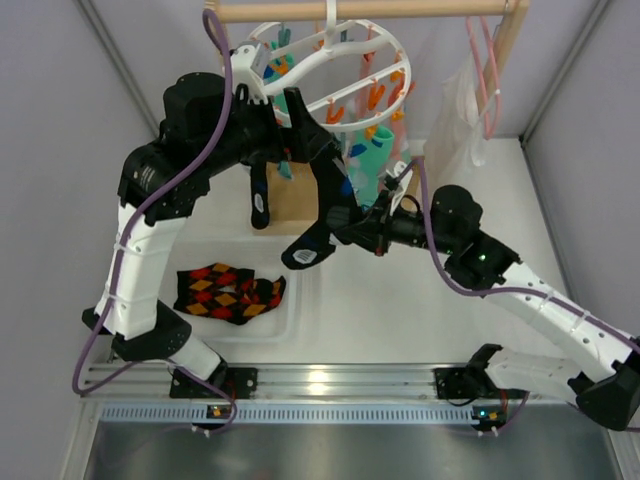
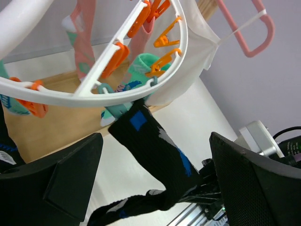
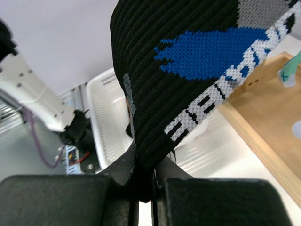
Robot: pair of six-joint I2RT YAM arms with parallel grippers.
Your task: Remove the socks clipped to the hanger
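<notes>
My right pincer [image 3: 146, 188] is clenched on the lower end of a black sock [image 3: 188, 70] with blue and grey patches. The sock's top is clipped to the white round hanger [image 2: 56, 96]. My left pincer [image 2: 153, 181] is spread wide just below the ring, one finger on each side of the sock, not touching it.

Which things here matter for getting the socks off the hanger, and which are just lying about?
Job: round peg hanger; black-and-blue sock; teal sock; pink sock.
Lying about: red-diamond sock; white tray; pink hanger; white garment; wooden rack.
</notes>
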